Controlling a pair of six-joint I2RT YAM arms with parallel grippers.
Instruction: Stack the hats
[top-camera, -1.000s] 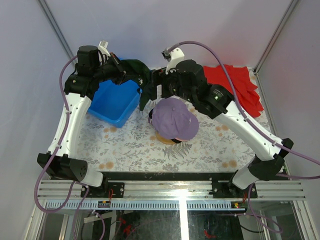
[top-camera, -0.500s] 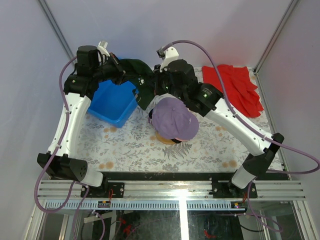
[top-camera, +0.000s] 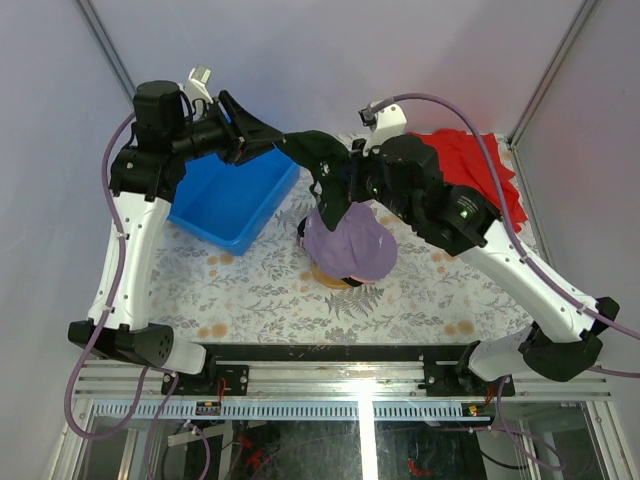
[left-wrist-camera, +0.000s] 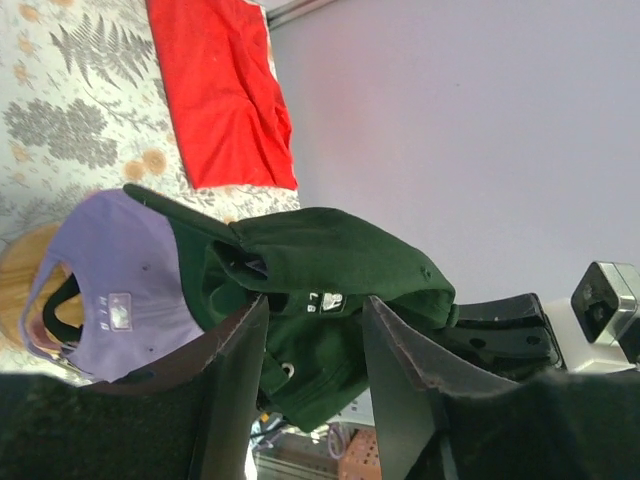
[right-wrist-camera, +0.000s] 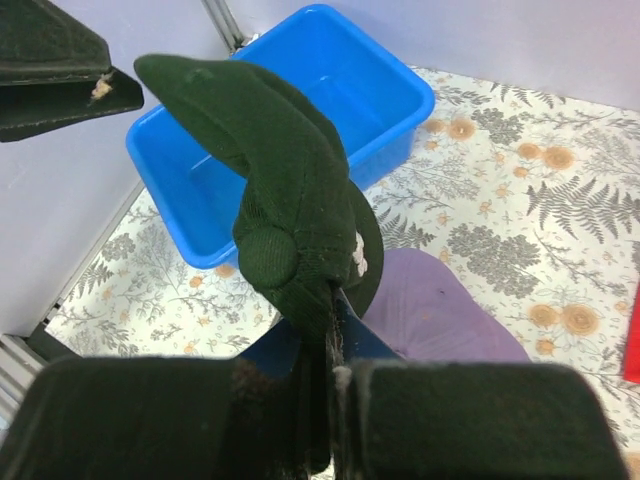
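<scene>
A dark green hat (top-camera: 322, 165) hangs in the air over the lavender hat (top-camera: 350, 245), which sits on the round wooden stand (top-camera: 325, 275). My right gripper (right-wrist-camera: 332, 335) is shut on the green hat's (right-wrist-camera: 290, 200) fabric near its top button. In the top view the right gripper (top-camera: 348, 182) is just above the lavender hat's far edge. My left gripper (top-camera: 265, 138) stands open just left of the green hat's end. In the left wrist view the green hat (left-wrist-camera: 330, 260) lies beyond the spread fingers (left-wrist-camera: 235, 380), which hold nothing.
A blue bin (top-camera: 235, 200) stands at the back left, under my left gripper. The red cloth (top-camera: 480, 170) lies at the back right. The grey walls close in behind and on both sides of the patterned table.
My left gripper opened and let go of the green hat, rising a little. My right gripper shut on the hat and carried it right, over the lavender hat.
</scene>
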